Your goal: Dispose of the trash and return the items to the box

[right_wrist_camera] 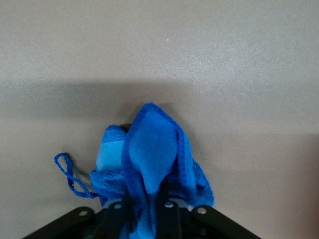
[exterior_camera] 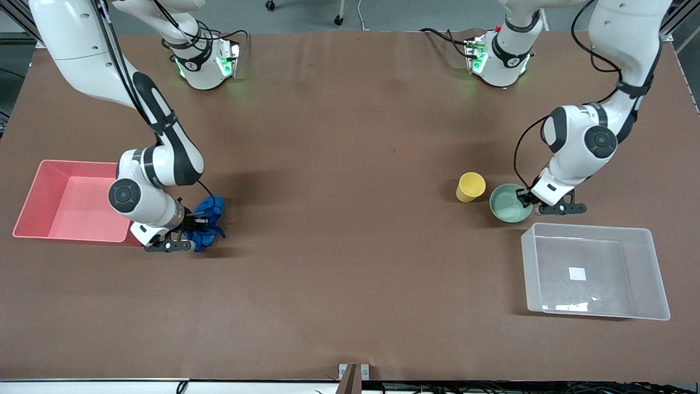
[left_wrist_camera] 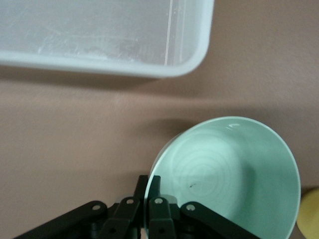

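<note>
Status: nothing binned or boxed yet. Right gripper (exterior_camera: 192,222) pinches the blue wad (exterior_camera: 209,221) beside the pink bin (exterior_camera: 33,191) (empty). Left gripper (exterior_camera: 526,197) clamps the mint bowl (exterior_camera: 507,207) rim; yellow cup (exterior_camera: 470,187) beside it; clear box (exterior_camera: 645,273) holds nothing.

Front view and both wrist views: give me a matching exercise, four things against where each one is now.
Things:
1. blue cloth
2. green bowl
3. yellow cup
4. clear box

Places or states:
A. stands alone on the table beside the bowl
B. rim pinched by the left gripper
C. holds only a white label on its bottom
D. pinched by the right gripper, next to the pink bin

Pairs: 1-D, 2-B, 3-A, 4-C
</note>
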Available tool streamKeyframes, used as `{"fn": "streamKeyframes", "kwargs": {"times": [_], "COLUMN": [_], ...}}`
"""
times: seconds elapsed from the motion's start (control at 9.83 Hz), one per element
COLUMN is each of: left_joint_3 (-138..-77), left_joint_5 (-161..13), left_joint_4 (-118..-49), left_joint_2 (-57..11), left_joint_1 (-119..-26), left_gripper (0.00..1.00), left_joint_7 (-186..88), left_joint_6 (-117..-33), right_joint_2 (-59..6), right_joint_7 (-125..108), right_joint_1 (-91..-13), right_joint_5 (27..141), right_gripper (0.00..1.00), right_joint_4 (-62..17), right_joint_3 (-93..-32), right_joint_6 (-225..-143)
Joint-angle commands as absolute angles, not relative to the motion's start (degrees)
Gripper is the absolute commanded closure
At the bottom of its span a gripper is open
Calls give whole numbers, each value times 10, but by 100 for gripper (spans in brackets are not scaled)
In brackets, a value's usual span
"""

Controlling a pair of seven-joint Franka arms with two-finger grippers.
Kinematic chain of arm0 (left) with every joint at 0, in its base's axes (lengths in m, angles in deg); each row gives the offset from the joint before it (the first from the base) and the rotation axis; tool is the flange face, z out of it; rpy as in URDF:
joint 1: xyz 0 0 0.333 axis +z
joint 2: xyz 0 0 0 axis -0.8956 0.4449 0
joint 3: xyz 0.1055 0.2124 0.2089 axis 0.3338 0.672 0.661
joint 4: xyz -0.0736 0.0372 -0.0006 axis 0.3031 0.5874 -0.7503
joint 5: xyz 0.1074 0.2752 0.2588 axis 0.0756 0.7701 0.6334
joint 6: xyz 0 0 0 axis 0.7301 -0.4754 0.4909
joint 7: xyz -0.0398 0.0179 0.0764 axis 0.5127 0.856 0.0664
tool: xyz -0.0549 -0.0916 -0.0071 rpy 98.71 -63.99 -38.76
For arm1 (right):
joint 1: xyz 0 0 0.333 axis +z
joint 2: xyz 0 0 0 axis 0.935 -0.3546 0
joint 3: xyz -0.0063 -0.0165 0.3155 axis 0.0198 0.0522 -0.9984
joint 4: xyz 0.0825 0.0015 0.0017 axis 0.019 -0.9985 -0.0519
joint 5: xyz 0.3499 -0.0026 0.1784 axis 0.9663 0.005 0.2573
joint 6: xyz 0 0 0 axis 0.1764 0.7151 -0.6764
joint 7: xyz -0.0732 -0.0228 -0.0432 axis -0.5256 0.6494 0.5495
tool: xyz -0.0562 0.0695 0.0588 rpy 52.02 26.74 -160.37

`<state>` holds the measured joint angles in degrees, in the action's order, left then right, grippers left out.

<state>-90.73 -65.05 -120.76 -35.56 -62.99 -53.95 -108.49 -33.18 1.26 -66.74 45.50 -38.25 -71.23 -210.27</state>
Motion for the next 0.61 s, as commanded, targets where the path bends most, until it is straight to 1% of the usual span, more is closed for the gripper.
{"fn": "streamKeyframes", "kwargs": {"times": [0.0,0.1,0.2,0.31,0.41,0.51], "left_joint_3": [-902,-898,-895,-879,-874,-864], "left_joint_5": [-654,-655,-656,-659,-668,-676], "left_joint_4": [-1216,-1180,-1124,-1060,-993,-921], "left_joint_2": [-453,-464,-449,-415,-367,-311], "left_joint_1": [-625,-625,-624,-625,-624,-624], "left_gripper": [100,100,100,100,100,100], "left_joint_7": [-557,-557,-557,-560,-566,-571], "left_joint_6": [-965,-914,-877,-870,-870,-870], "right_joint_2": [-322,-303,-283,-267,-257,-246], "right_joint_7": [24,35,42,38,27,-30], "right_joint_1": [-673,-675,-679,-692,-707,-718], "right_joint_5": [458,458,458,459,459,458], "right_gripper": [100,100,100,100,100,100], "right_joint_4": [-363,-319,-262,-196,-136,-87], "right_joint_3": [-720,-720,-719,-717,-713,-692], "right_joint_6": [-2072,-1978,-1862,-1760,-1684,-1628]}}
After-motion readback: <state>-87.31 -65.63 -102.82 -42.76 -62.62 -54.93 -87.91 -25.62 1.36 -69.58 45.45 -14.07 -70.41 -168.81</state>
